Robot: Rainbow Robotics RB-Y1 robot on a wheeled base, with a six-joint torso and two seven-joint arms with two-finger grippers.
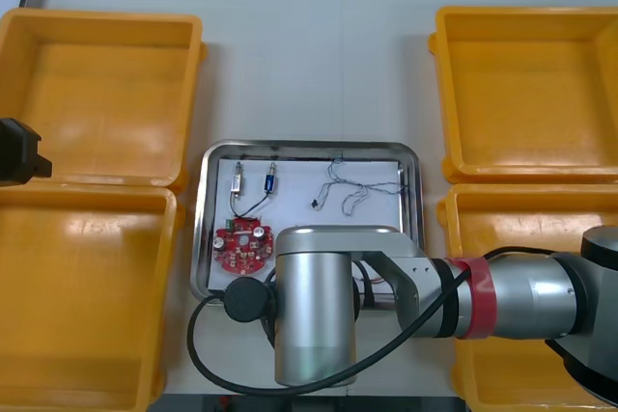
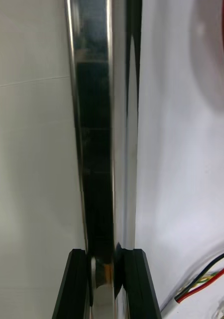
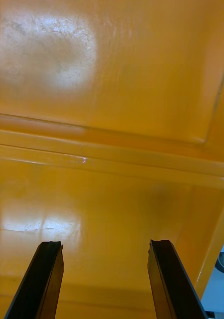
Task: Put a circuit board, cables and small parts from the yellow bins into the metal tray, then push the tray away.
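Your right gripper (image 2: 106, 253) is clamped on the metal tray's (image 2: 98, 124) rim. Inside the tray lie a red circuit board (image 1: 242, 245), cables (image 1: 352, 190) and small metal parts (image 1: 272, 178). Your left gripper (image 3: 104, 245) hangs over the left yellow bins (image 3: 112, 75), fingers spread.

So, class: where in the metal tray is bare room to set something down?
In the rectangular metal tray, bare white floor lies between the round red circuit board and the thin twisted cable. Crowded: small metal parts far-left; right hand clamps the near rim.

Light table (image 1: 319, 65) bears four yellow bins (image 1: 97, 18), metal tray (image 1: 309, 146).
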